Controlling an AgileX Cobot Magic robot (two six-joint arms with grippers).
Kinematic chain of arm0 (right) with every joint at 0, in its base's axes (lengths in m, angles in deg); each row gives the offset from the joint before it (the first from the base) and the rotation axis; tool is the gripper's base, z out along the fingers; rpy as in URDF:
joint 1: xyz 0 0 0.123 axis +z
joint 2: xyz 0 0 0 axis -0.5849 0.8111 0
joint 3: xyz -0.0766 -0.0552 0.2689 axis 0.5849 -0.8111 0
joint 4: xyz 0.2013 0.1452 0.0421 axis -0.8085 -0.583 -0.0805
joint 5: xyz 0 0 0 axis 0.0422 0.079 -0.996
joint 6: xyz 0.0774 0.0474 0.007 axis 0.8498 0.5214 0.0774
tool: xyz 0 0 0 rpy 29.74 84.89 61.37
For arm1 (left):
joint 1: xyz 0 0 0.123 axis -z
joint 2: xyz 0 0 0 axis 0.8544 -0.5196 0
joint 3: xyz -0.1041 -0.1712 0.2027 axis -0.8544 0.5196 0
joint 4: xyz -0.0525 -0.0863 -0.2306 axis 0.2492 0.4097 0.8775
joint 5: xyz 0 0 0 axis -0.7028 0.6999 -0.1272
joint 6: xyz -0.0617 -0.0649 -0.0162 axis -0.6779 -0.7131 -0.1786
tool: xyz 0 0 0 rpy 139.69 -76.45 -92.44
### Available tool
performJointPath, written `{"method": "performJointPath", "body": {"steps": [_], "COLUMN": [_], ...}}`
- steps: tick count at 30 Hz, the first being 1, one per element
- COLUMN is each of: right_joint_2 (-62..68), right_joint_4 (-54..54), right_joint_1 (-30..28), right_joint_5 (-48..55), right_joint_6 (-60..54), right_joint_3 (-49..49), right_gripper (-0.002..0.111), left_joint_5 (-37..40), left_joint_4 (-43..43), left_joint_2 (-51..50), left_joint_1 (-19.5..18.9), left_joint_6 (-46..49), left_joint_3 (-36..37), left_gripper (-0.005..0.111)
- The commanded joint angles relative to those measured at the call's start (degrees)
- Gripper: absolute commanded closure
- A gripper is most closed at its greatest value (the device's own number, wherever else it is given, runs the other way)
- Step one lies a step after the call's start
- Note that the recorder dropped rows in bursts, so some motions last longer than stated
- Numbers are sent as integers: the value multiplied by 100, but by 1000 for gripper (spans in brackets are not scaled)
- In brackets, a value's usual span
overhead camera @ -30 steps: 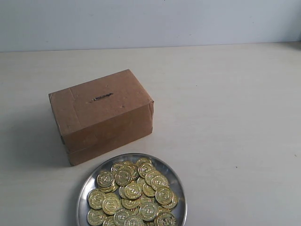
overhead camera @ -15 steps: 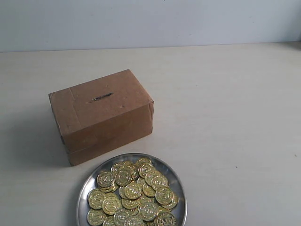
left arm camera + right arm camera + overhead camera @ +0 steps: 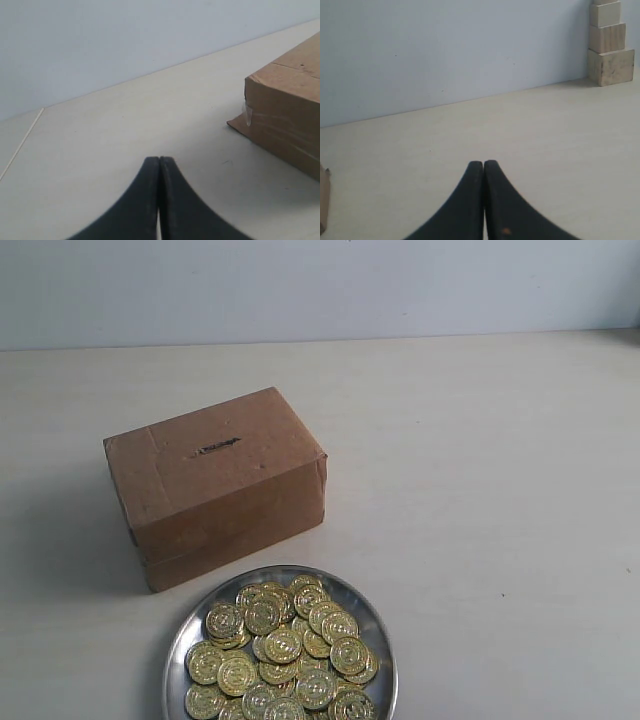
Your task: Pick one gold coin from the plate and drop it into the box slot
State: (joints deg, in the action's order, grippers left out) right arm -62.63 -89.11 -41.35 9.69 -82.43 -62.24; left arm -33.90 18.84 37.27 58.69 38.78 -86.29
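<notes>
The brown cardboard box stands on the table left of centre, with its dark slot in the top face. In front of it lies the silver plate, heaped with several gold coins. Neither arm shows in the exterior view. My left gripper is shut and empty above the bare table, and a corner of the box is ahead of it to one side. My right gripper is shut and empty too, over the bare table, with an edge of the box at the frame's side.
The pale table runs back to a light wall. A stack of wooden blocks stands against that wall in the right wrist view. The plate is cut off by the exterior view's lower edge.
</notes>
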Motion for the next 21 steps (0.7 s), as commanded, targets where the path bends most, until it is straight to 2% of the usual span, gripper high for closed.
{"method": "performJointPath", "body": {"steps": [1, 21], "right_joint_2": [-24, -24], "right_joint_4": [-8, -8], "right_joint_1": [-40, -40], "right_joint_5": [-14, 76], "right_joint_6": [23, 15], "right_joint_3": [-24, -24], "right_gripper": [108, 108], "left_joint_5": [-6, 156], "left_joint_4": [-32, -32], "left_joint_2": [26, 26], "left_joint_1": [-2, -2], "left_joint_6": [-22, -22], "left_joint_3": [17, 17], "left_gripper": [107, 107]}}
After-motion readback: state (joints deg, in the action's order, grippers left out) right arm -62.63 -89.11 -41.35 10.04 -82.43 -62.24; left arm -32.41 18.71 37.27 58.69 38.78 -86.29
